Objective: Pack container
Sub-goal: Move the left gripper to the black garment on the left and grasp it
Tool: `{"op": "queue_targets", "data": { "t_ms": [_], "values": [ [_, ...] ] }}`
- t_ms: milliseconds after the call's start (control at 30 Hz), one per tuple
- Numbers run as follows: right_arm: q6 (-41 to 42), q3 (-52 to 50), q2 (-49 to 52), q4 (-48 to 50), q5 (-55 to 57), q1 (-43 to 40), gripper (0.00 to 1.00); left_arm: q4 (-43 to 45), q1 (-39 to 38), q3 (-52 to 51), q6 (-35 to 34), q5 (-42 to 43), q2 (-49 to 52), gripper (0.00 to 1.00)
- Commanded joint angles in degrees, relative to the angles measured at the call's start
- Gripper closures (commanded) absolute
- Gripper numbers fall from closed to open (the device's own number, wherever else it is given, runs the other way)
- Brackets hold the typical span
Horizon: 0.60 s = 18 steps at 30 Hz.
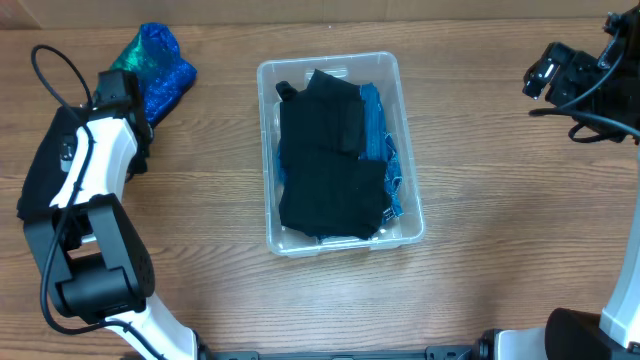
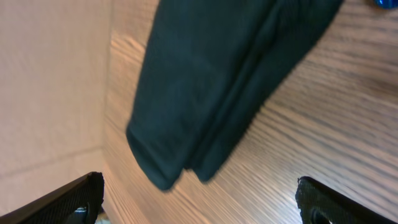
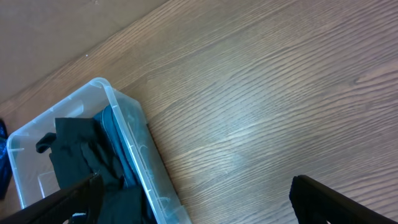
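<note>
The container (image 1: 268, 130) sits in the middle of the table (image 1: 500, 260), its long side running 12 to 6. It is see-thru. A pile of black clothes (image 1: 330, 170) fills most of it, w/ a strip of blue cloth (image 1: 378, 125) tucked along the 3 o'clock wall.

A shiny blue bundle (image 1: 160, 62) lies on the table at 10 o'clock from the container, well apart from it.

The left gripper (image 2: 200, 202) is out at 9 o'clock, near that bundle. Its fingers are spread wide and hold nothing. In the L wrist cam a folded dark cloth (image 2: 217, 81) lies flat on the wood just ahead of it.

The right gripper (image 3: 194, 200) is out at 2 o'clock. Its fingers are wide apart too, w/ nothing btw them. It is over wood, and the container's corner shows at 8 o'clock in the R wrist cam.
</note>
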Motion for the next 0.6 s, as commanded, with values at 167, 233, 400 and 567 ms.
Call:
{"op": "queue_targets", "data": {
  "t_ms": [167, 233, 400, 567],
  "values": [
    [-0.4, 0.4, -0.9, 0.3, 0.0, -0.1, 0.0, 5.5, 0.6, -0.1, 10.0, -1.5, 6.3, 0.0],
    [-0.4, 0.4, -0.9, 0.6, 0.0, -0.1, 0.0, 5.7, 0.6, -0.1, 10.0, -1.5, 7.9, 0.0],
    [-0.4, 0.4, -0.9, 0.8, 0.0, -0.1, 0.0, 6.9, 0.7, -0.1, 11.1, -3.4, 10.8, 0.0],
    [-0.4, 0.4, -0.9, 0.8, 0.0, -0.1, 0.0, 8.3, 2.3, -0.1, 11.3, -6.3, 12.1, 0.0]
  ]
}}
